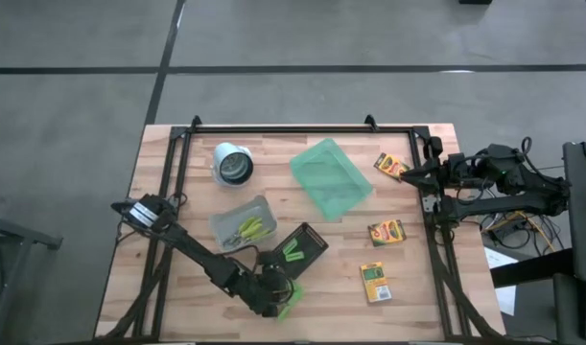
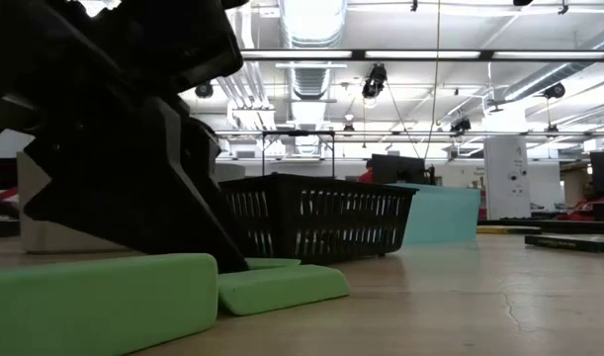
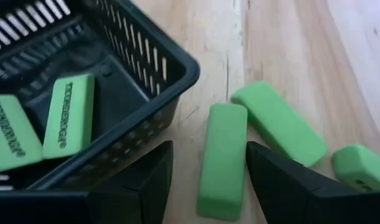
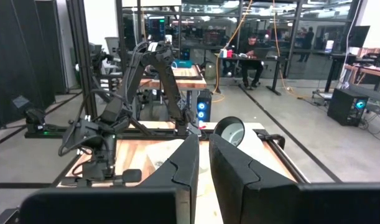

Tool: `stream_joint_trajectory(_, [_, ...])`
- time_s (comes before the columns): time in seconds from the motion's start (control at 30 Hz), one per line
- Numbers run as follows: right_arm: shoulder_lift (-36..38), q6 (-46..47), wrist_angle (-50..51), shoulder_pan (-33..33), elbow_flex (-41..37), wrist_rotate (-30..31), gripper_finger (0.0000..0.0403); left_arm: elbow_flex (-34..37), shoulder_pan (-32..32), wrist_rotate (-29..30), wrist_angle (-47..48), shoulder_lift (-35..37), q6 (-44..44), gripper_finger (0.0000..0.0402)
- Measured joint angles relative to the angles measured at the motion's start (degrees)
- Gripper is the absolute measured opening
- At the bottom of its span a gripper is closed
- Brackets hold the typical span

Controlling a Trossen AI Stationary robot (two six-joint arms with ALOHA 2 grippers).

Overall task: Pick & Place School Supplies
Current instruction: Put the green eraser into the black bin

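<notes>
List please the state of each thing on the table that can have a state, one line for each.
Left tool: open, fingers on either side of a green eraser lying on the table.
Right tool: shut, empty, at the table's right edge.
Black basket: upright, two green erasers inside.
Green tray: empty.
Clear bin: holds scissors.
Three crayon boxes: closed, flat.

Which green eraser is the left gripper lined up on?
The green eraser lying on the table between the open left gripper fingers, beside the black basket; the others lie inside the basket or off to the side.
</notes>
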State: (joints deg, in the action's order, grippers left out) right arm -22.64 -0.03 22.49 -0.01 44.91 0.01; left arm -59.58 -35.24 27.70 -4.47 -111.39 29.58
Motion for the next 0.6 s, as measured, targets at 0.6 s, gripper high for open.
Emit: stream_joint_trajectory(0.6, [0.0, 0.0, 0.0, 0.0, 0.0, 0.0, 0.0036, 0.8, 0.0, -1.6, -0.1, 0.1, 2.4, 0.0155])
